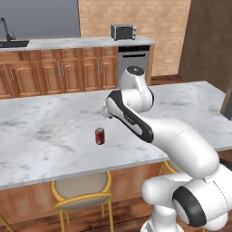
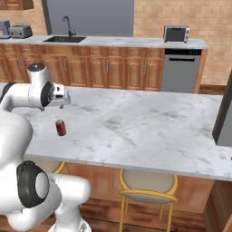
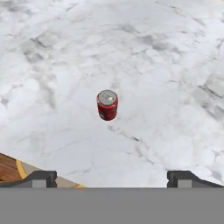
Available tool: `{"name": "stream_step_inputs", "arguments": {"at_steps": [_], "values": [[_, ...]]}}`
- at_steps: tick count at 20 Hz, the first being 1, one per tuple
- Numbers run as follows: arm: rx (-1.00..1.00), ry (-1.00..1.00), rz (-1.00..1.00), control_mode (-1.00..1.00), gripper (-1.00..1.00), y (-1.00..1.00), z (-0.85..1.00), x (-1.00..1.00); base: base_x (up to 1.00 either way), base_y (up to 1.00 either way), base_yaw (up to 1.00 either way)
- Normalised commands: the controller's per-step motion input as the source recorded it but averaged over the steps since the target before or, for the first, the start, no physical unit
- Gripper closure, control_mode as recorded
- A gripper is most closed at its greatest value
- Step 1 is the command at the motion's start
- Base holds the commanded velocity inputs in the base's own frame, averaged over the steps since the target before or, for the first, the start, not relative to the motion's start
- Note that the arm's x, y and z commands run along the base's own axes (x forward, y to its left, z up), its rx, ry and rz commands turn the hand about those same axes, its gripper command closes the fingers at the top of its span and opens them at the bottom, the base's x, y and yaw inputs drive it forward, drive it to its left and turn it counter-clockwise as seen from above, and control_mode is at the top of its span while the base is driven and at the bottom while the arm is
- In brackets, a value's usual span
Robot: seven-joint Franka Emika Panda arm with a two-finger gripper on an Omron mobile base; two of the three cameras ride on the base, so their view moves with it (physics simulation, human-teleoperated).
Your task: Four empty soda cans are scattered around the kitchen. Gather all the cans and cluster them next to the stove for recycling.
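Note:
One red soda can (image 1: pixel 99 136) with a silver top stands upright on the white marble island counter (image 1: pixel 45 131), near its front edge; it also appears in the right base view as the can (image 2: pixel 60 128). In the hand view the can (image 3: pixel 107 105) sits in the middle, well ahead of my gripper (image 3: pixel 113 178). The gripper is open, with its two dark fingertips (image 3: pixel 43 177) far apart and nothing between them. My hand (image 2: pixel 61 97) hovers above the counter, up and behind the can. The stove is out of view.
Yellow-framed stools (image 1: pixel 84 192) (image 2: pixel 147 186) are tucked under the island's front edge. Along the back wall runs a wooden cabinet counter with a sink (image 2: pixel 65 38), a toaster oven (image 2: pixel 176 33) and a steel dishwasher (image 2: pixel 180 70). A dark panel (image 2: pixel 223 118) stands at the right.

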Motion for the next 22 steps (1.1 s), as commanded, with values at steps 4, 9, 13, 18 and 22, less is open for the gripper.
{"name": "stream_step_inputs", "arguments": {"at_steps": [4, 9, 13, 18, 22], "values": [[0.00, 0.00, -0.01, -1.00, -1.00, 0.11, -0.30, 0.07, 0.00, 0.00, 0.00], [0.00, 0.00, -0.06, -1.00, -1.00, 0.25, -0.10, 0.03, 0.00, 0.00, 0.00], [0.00, 0.00, -0.05, -1.00, -1.00, 0.15, -0.11, 0.10, 0.00, 0.00, 0.00], [0.00, 0.00, -0.03, -1.00, -1.00, 0.09, -0.13, 0.24, 0.00, 0.00, 0.00], [0.00, 0.01, -0.04, -1.00, -1.00, 0.05, -0.16, 0.28, 0.00, 0.00, 0.00]]}}
